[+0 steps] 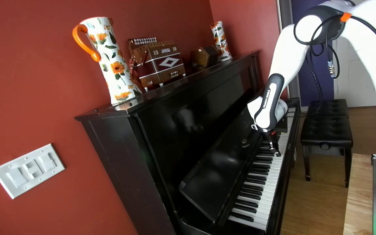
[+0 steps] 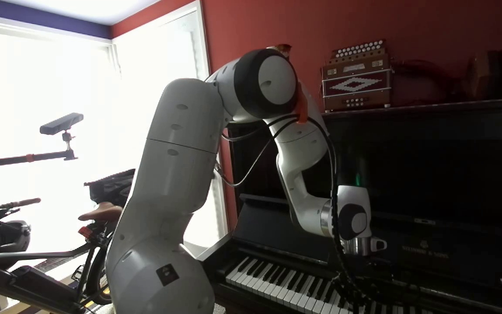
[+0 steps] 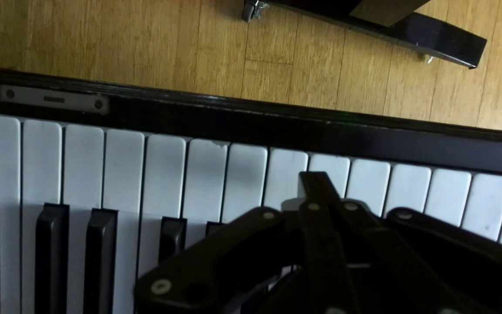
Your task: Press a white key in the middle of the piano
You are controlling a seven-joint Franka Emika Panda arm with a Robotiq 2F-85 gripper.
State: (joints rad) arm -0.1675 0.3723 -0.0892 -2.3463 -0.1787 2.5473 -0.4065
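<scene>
Since your gripper [image 3: 318, 180] sits narrow, press a white key [image 3: 337, 171] near its front edge, where it should dip lightly though the piano [image 1: 204, 130] looks heavy.

You have one piano [image 1: 207, 135], one robot arm [image 2: 177, 170] and one gripper [image 1: 277, 153]. Your wrist view shows fifteen white keys [image 3: 245, 179], counting those cut off, and at least five black keys [image 3: 52, 257]. Your exterior views show two flowered vases [image 1: 111, 62], two squeezeboxes [image 1: 163, 63], one padded bench [image 1: 327, 130], one switch plate [image 1: 28, 170] and one bicycle saddle [image 2: 103, 211].
</scene>
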